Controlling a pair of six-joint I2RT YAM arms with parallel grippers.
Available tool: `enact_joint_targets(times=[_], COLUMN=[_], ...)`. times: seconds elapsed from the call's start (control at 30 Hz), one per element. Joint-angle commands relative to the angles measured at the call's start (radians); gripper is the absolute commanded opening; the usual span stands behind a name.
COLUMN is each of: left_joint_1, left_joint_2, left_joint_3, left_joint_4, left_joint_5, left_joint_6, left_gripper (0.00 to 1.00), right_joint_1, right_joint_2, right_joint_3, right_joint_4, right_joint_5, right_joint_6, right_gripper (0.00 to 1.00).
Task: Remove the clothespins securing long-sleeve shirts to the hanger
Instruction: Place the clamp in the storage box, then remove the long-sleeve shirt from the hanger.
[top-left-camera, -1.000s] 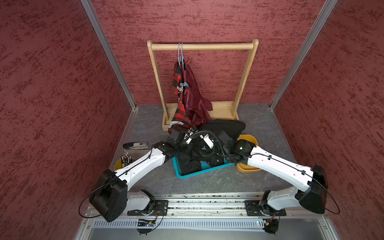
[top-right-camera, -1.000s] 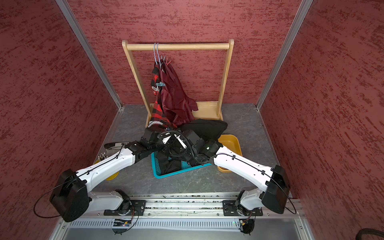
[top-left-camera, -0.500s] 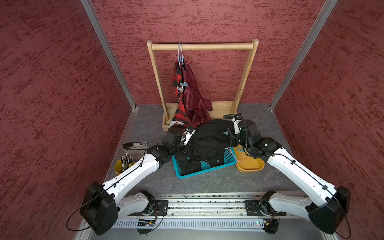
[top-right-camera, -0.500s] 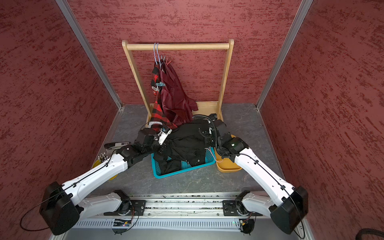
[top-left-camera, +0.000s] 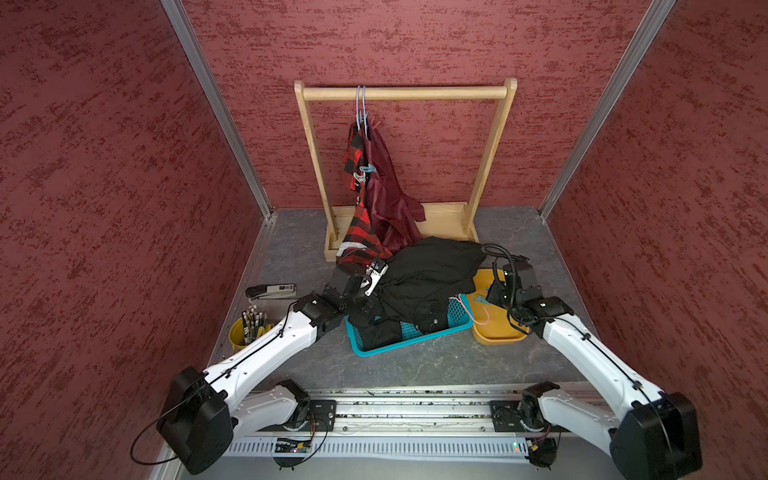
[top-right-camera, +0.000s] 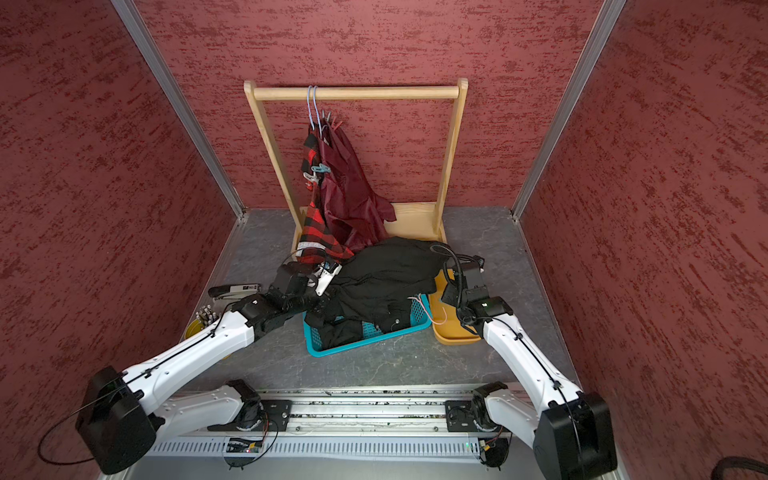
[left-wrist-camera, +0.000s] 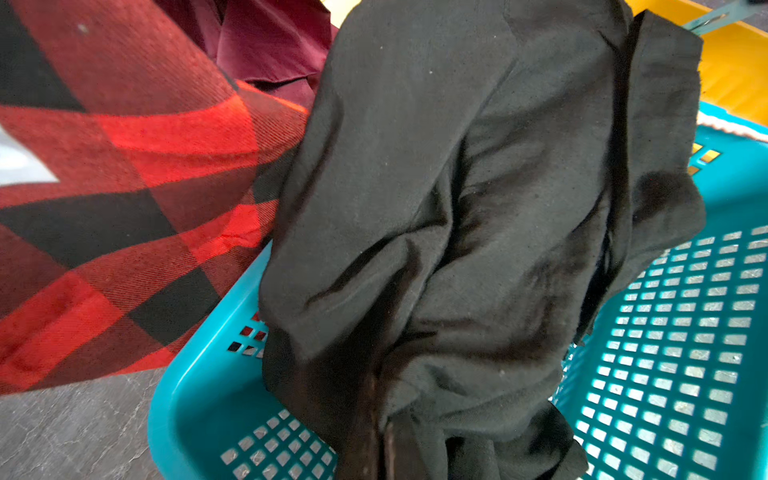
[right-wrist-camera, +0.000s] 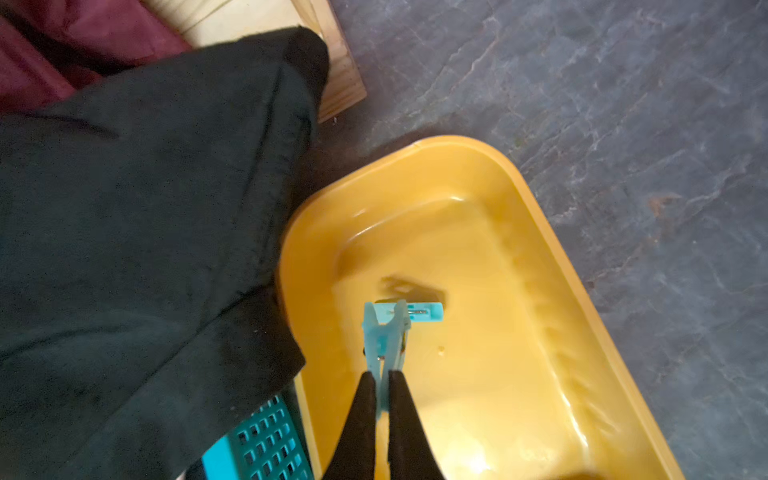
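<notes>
Hanging directly over the yellow tray (right-wrist-camera: 457, 143), the clothespin (right-wrist-camera: 384, 336) was clamped at its handle end in the right tool (right-wrist-camera: 382, 382), long axis in line w/ the fingers (right-wrist-camera: 359, 415), mouth toward tray floor.

Robot lab cell, 3 red textured walls (top-left-camera: 415, 41), aluminium corner posts (top-left-camera: 216, 108), 2 arms (top-left-camera: 266, 353) on a rail (top-left-camera: 399, 409)

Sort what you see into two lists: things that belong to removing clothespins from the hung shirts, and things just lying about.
Job: held clothespin, right gripper, clipped clothespins, plaid shirt, maroon shirt, black shirt, hangers, yellow tray.
Lying about: stapler, cup of pens.
</notes>
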Motion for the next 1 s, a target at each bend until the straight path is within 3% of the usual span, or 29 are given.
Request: enact_joint_targets(times=[0.0, 0.07, 0.13, 0.2, 0.3, 0.47, 0.57, 0.7, 0.83, 0.97], left_joint_1=[-0.020, -0.031, -0.047, -0.075, -0.120, -0.221, -0.274, -0.272, -0.278, -0.315], left_joint_2=[0.009, 0.015, 0.015, 0.009, -0.004, 0.002, 0.028, 0.051, 0.032, -0.007], left_joint_3=[0.028, 0.043, 0.051, 0.070, 0.101, 0.169, 0.206, 0.196, 0.194, 0.242], left_joint_4=[-0.026, -0.036, -0.044, -0.059, -0.082, -0.131, -0.145, -0.139, -0.136, -0.158], left_joint_5=[-0.020, -0.027, -0.048, -0.077, -0.120, -0.179, -0.211, -0.241, -0.360, -0.292], left_joint_6=[-0.007, -0.007, -0.004, 0.008, 0.034, 0.093, 0.113, 0.091, 0.078, 0.122], left_gripper=[0.08, 0.17, 0.38, 0.53, 0.66, 0.74, 0.76, 0.77, 0.80, 0.82], right_joint_1=[-0.025, -0.032, -0.036, -0.036, -0.041, -0.050, -0.056, -0.061, -0.061, -0.061], right_joint_2=[0.027, 0.046, 0.056, 0.061, 0.064, 0.060, 0.053, 0.043, -0.002, -0.030], right_joint_3=[-0.034, -0.049, -0.056, -0.064, -0.067, -0.068, -0.070, -0.079, -0.069, -0.036], right_joint_4=[0.114, 0.141, 0.160, 0.175, 0.187, 0.188, 0.184, 0.180, 0.151, 0.117], right_joint_5=[-0.038, -0.049, -0.057, -0.064, -0.075, -0.094, -0.103, -0.122, -0.129, -0.157], right_joint_6=[0.062, 0.073, 0.080, 0.086, 0.086, 0.083, 0.080, 0.083, 0.076, 0.053], right_gripper=[0.00, 0.00, 0.01, 0.10, 0.23, 0.41, 0.47, 0.54, 0.61, 0.67])
